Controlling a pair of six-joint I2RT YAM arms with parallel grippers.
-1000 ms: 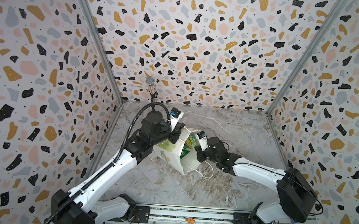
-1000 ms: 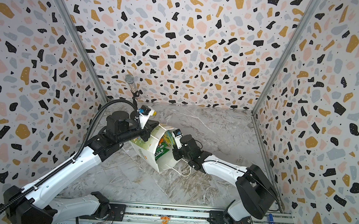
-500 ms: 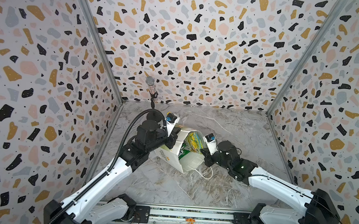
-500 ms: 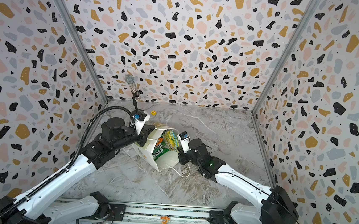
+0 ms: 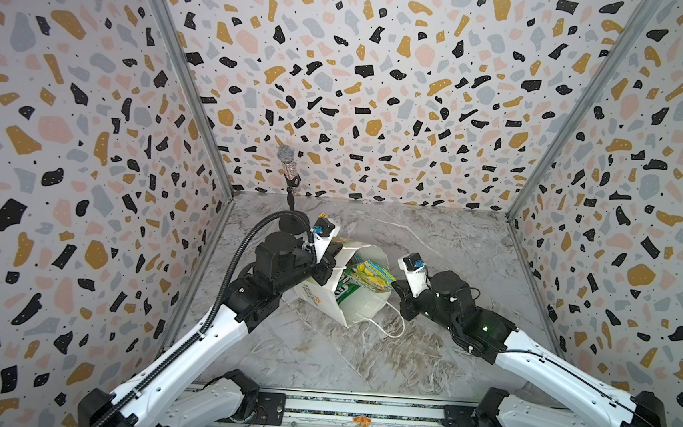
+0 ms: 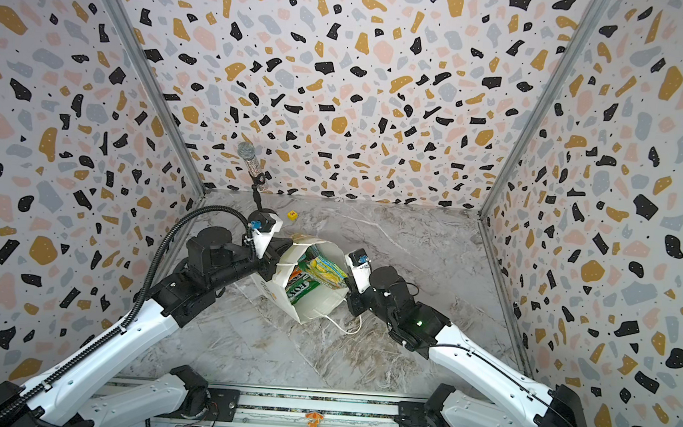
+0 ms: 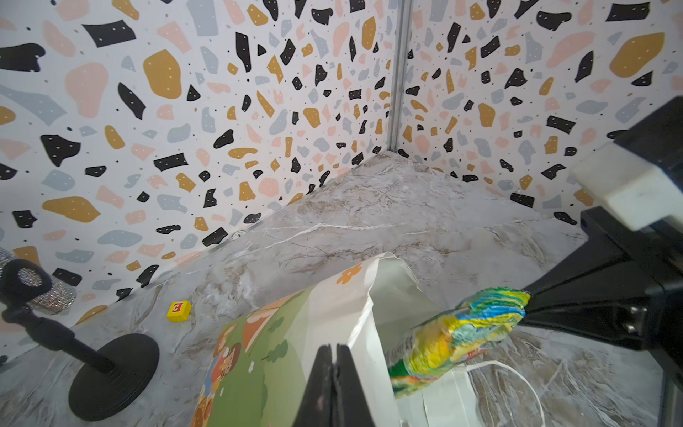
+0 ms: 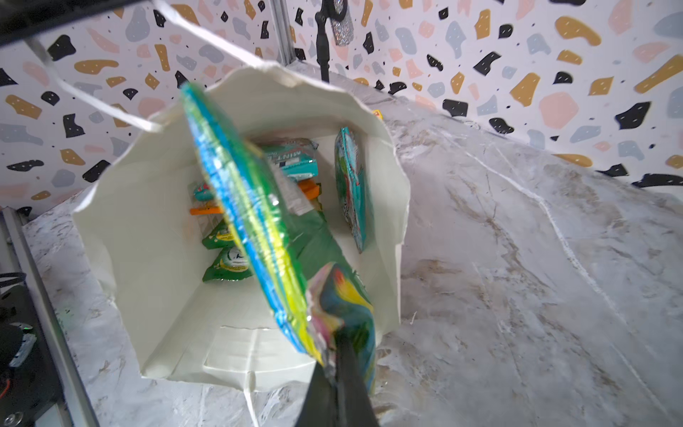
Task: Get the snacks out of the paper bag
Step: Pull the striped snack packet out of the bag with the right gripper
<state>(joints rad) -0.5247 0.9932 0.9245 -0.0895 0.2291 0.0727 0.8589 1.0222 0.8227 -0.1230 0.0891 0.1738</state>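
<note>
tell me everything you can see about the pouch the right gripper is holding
The pouch is flat, glossy crinkled plastic, green and yellow with a blue band. The right gripper, jaws shut, pinches one edge. The pouch hangs tilted over the open mouth of the paper bag, mostly above its rim. Whether its far end touches the bag is unclear.

- left claw (image 7: 335, 351) — base cut off by the frame edge; tips too small to make out in both top views
- green-yellow pouch (image 8: 251, 207) — motion-blurred, print unreadable
- snacks (image 8: 292, 162) deeper in paper bag (image 8: 148, 229) — partly hidden behind the pouch
- yellow cube (image 6: 293, 215) — letter too small to read in a top view
</note>
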